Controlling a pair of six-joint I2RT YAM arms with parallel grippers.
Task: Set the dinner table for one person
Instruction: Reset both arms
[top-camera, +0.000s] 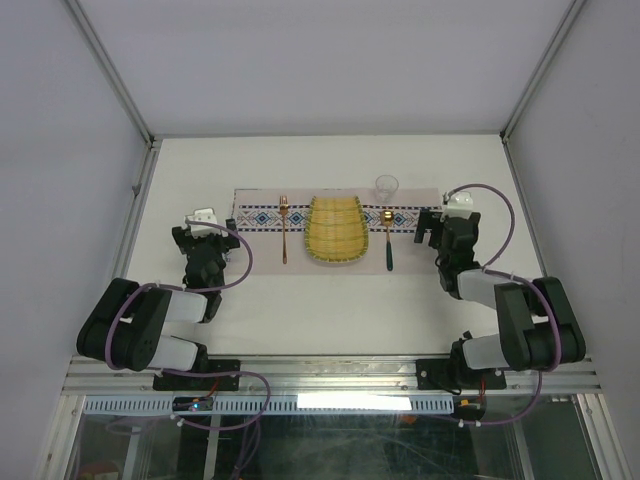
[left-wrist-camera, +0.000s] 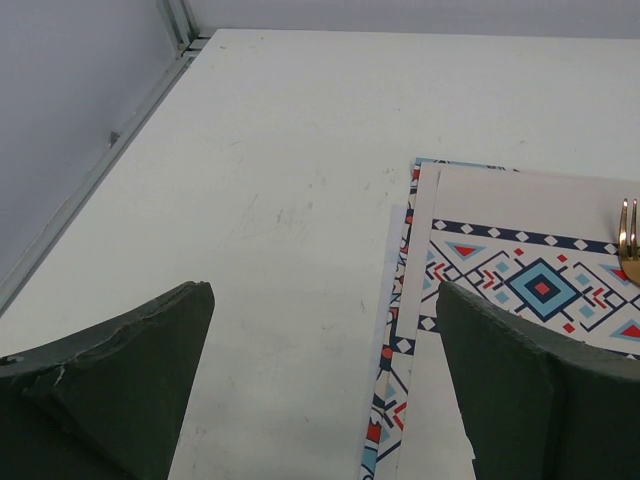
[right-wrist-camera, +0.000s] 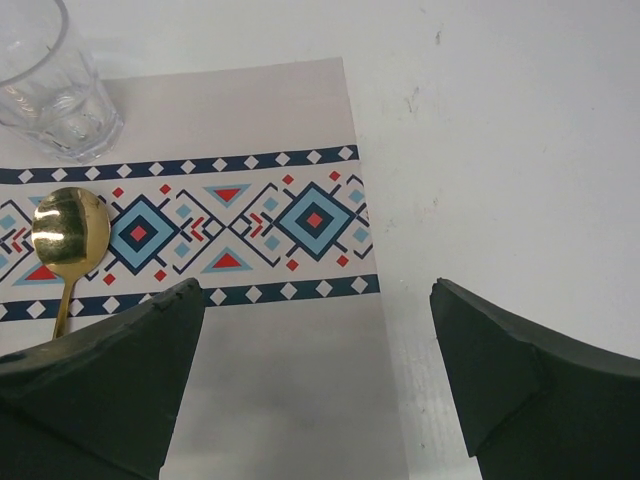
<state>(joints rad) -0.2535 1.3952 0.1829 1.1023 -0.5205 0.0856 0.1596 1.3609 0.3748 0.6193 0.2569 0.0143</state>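
The dinner table is a white top. On it lies a pale placemat with a blue-red band. Lined up on the mat from left to right are a gold fork, a yellow woven plate and a gold spoon with a dark handle. A clear glass stands behind the spoon. My left gripper hangs open just over the mat's left edge, with the fork's tines ahead to its right. Over the mat's right end my right gripper is open and empty, the spoon's bowl and the glass ahead to its left.
Grey enclosure walls stand close on the left, right and back. A metal rail runs along the table's left edge, another along the front by the arm bases. Bare tabletop lies in front of the mat and behind it.
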